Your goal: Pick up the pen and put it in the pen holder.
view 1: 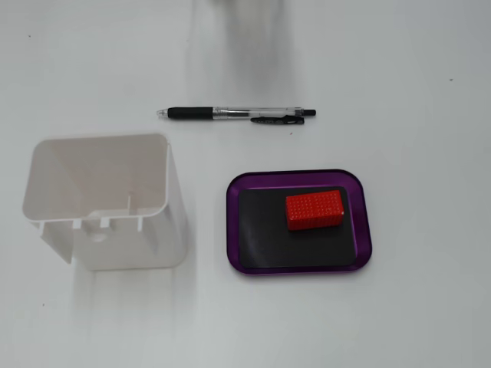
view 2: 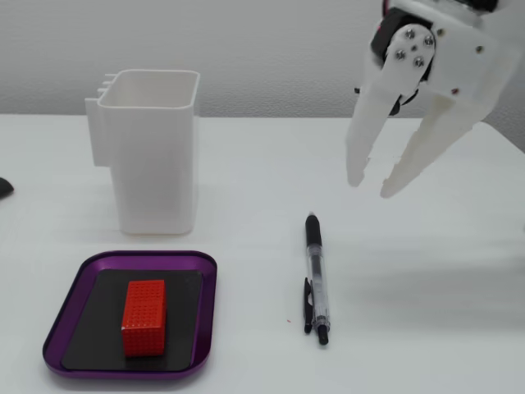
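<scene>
At the left of a fixed view stands the pen holder (view 2: 152, 156), empty. Right of it the pen (view 2: 316, 277) lies flat on the table (view 2: 246, 197), untouched. My end effector (view 2: 367, 185) hangs above and to its right, fingers spread, holding nothing. I judge the pen light, stiff and slick on its clear barrel; the black rubber section should grip best.

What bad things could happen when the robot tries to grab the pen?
The pen is thin and lies flat on the smooth table, so the open gripper, now raised above it, might pinch badly and make it roll or slip away. The pen holder is tall, so a low-carried pen could bump its wall. The purple tray with the red block sits close by and could get knocked.
</scene>
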Tool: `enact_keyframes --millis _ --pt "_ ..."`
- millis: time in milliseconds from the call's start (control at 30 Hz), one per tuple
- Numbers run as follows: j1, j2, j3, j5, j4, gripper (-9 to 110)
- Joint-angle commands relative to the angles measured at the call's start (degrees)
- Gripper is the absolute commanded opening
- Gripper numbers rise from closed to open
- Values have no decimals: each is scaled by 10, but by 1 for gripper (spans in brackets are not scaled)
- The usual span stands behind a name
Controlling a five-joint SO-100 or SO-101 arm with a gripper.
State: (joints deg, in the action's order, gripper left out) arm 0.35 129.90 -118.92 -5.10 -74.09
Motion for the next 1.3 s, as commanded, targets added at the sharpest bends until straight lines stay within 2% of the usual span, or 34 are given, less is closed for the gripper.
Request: enact_keyframes --millis 0,200,500,1267 --pt "-4 -130 83 -27 -31 12" --pt "-4 -246 96 -19 5 24" --pt "3 -293 63 17 123 24" --pt "21 -405 62 9 184 18"
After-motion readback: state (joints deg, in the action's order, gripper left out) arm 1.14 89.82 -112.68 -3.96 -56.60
